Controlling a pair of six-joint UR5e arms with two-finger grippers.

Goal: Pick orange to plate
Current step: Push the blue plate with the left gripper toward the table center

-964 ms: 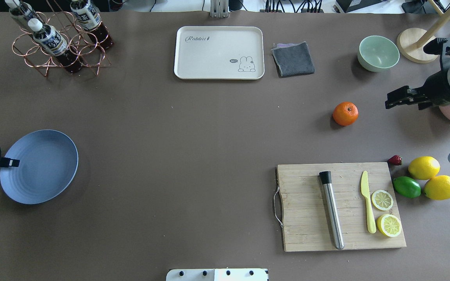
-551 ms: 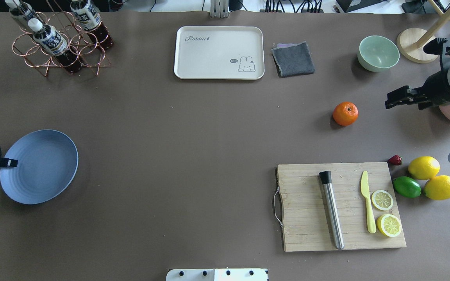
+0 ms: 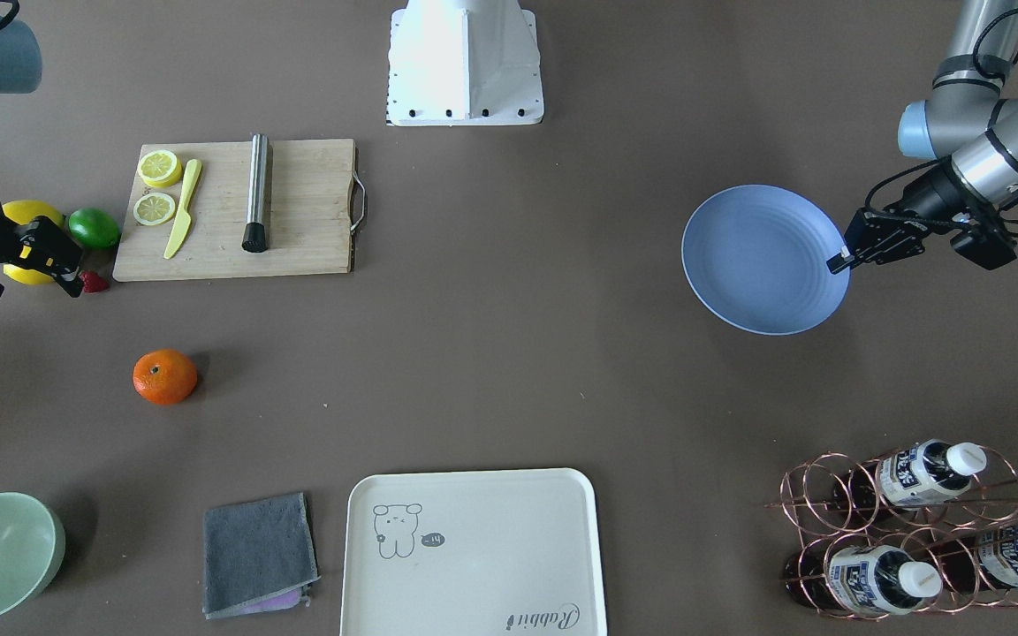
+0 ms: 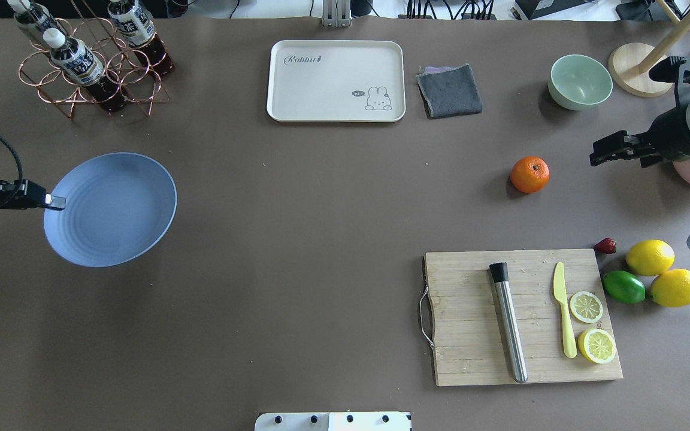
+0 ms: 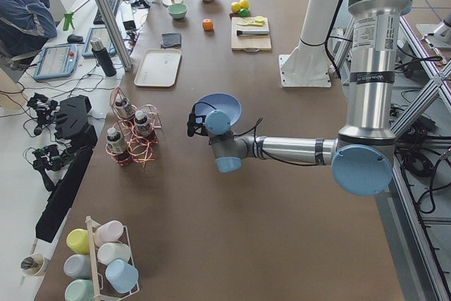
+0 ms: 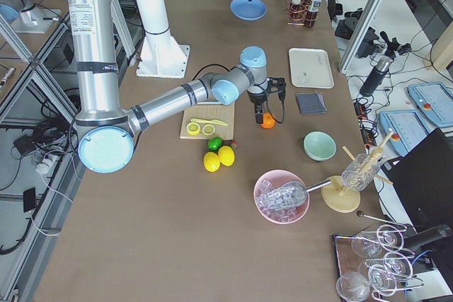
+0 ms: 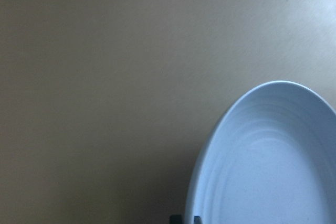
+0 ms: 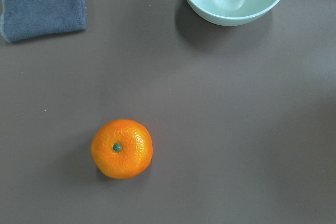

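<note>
The orange (image 4: 529, 174) rests on the brown table at the right, also seen in the front view (image 3: 164, 376) and below the right wrist camera (image 8: 122, 148). My right gripper (image 4: 595, 157) hovers open a short way to the orange's right, apart from it. The periwinkle-blue plate (image 4: 111, 209) is held up off the table at the left, tilted, with my left gripper (image 4: 51, 200) shut on its near rim. The plate (image 7: 273, 166) fills the lower right of the left wrist view, and it is empty.
A wooden cutting board (image 4: 471, 323) carries a muddler, a yellow knife and lemon slices. Two lemons (image 4: 650, 257), a lime (image 4: 623, 287) and a strawberry lie beside it. The green bowl (image 4: 580, 81), grey cloth (image 4: 450, 90), cream tray (image 4: 336, 81) and bottle rack (image 4: 90, 66) line the far side.
My left gripper has lifted the plate and carried it up and toward the table's middle. The right gripper and the orange have stayed put.
</note>
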